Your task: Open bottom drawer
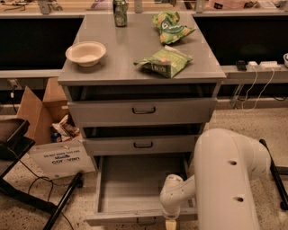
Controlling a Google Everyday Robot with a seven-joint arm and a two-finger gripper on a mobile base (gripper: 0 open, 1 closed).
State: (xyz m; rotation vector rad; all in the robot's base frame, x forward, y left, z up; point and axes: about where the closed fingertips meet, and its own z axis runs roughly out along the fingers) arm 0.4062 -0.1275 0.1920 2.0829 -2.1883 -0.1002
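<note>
While bottom drawer (135,191) sits well out, gripper (170,223) is at its front edge, grip state unreadable; judge: pull straight, avoid skew.

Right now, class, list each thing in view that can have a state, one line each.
bottom drawer: pulled out, tray empty.
middle drawer: shut.
top drawer: shut.
gripper: low at the bottom drawer's front edge.
bowl: upright, empty.
can: standing upright.
cardboard box: flaps open.
</note>
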